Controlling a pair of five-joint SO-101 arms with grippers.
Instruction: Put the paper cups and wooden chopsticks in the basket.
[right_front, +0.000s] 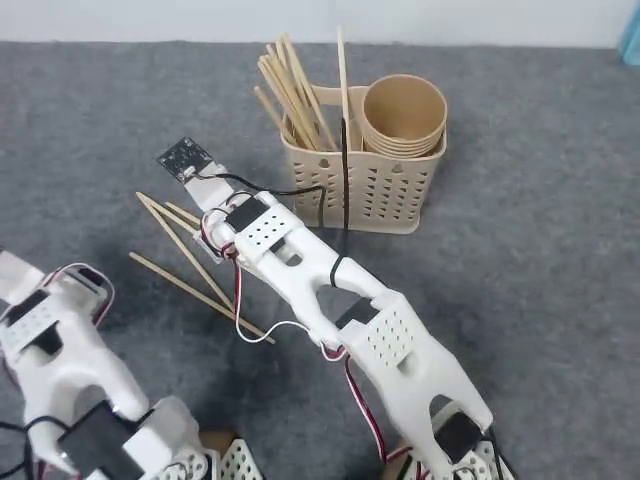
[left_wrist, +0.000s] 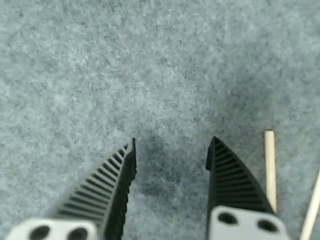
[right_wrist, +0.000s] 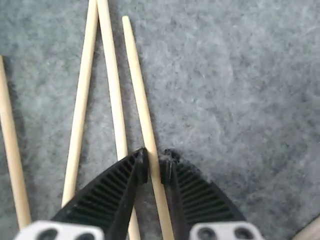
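Chopstick (right_wrist: 137, 85) pale, slender, between right claw's closing fingers; left claw (left_wrist: 173, 142) wide.

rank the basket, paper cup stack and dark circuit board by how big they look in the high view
Largest to smallest:
1. basket
2. paper cup stack
3. dark circuit board

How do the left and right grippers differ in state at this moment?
The left gripper is open, while the right gripper is closing on a chopstick. The left gripper has bare grey mat between its fingers; the right gripper sits among several loose chopsticks lying on that mat. Both have black ribbed fingers and point down at the mat.
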